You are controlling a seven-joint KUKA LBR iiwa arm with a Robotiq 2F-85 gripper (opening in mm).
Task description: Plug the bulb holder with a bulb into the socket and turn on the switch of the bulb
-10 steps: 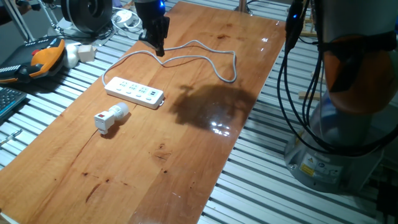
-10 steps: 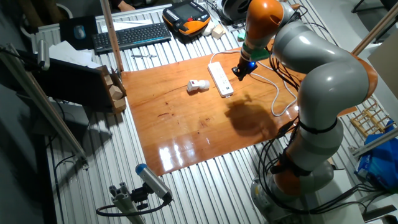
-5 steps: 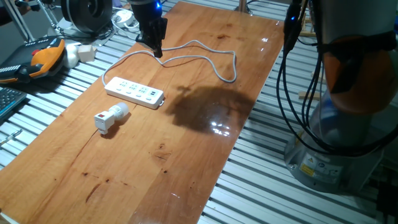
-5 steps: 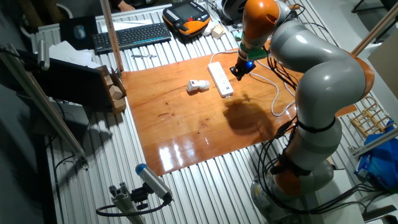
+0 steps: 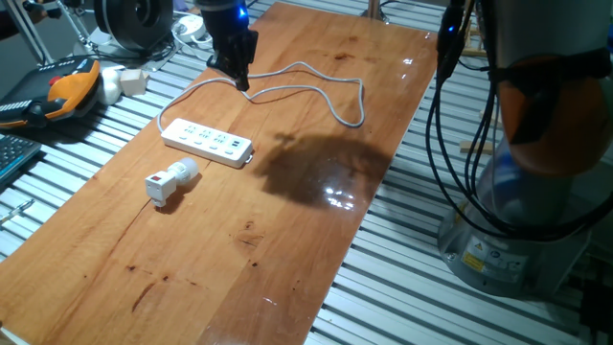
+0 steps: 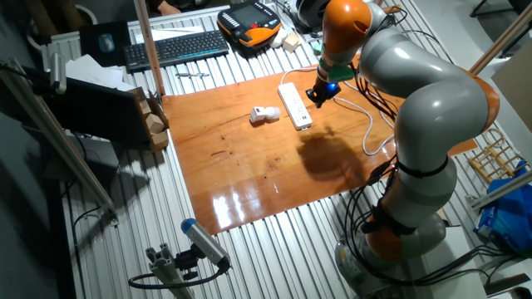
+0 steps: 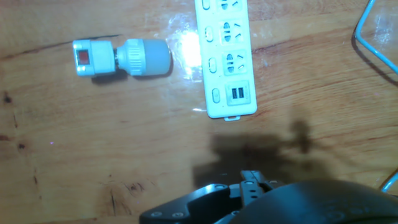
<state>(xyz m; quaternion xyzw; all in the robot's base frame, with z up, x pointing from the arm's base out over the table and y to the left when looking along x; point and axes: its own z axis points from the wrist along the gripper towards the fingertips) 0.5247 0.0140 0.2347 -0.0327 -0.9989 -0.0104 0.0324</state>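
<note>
The bulb holder (image 5: 170,181) lies on its side on the wooden table, bulb end toward the socket; it is also seen at bulb holder (image 6: 265,114) and bulb holder (image 7: 118,57). Its red switch (image 7: 83,58) faces up on the square face. The socket (image 5: 206,141) is a long white power strip, seen too as socket (image 6: 294,105) and socket (image 7: 225,56), lying beside the holder with nothing plugged in. My gripper (image 5: 240,75) hangs above the table behind the strip, over its cable, holding nothing; gripper (image 6: 317,97) shows fingers tapering together.
The strip's white cable (image 5: 321,88) loops across the far part of the table. Off the table's far left lie an orange teach pendant (image 5: 67,88), a keyboard (image 6: 176,48) and other gear. The arm's base (image 6: 399,232) stands at the table's near right side.
The gripper has hardly moved above the cable. The holder and the strip have not moved.
</note>
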